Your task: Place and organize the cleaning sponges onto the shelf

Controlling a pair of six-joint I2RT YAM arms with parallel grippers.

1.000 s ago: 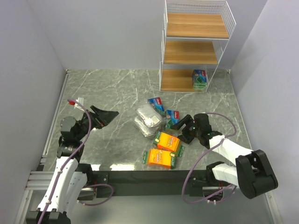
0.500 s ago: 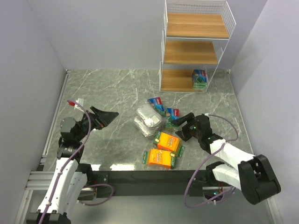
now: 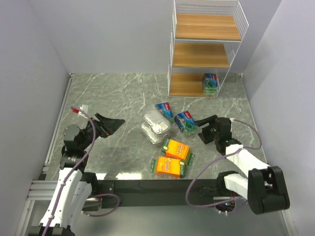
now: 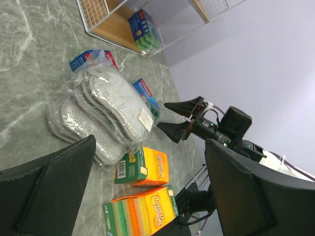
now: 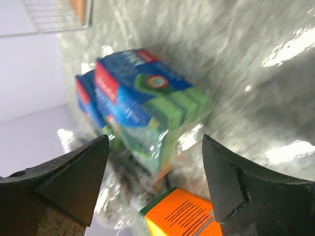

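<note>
At bench (image 3: pixel 123 93) right side, backing right gripper (image 3: pixel 201 130) off blue-and-green sponge pack (image 3: pixel 185 121), jaws spread, gripping nothing; left gripper (image 3: pixel 117 125) idling, jaws spread; pack lying unshelved, probably needing regrasp.

The worktop (image 3: pixel 118 93) is marbled grey-green with pale veins. The shelf (image 3: pixel 197 55) is white wire with light brown boards. There are blue-and-green sponges (image 3: pixel 186 121), orange sponges (image 3: pixel 177 150) (yellow-green at the edges) and silvery grey sponges (image 3: pixel 156 127) in clear wrap.
</note>
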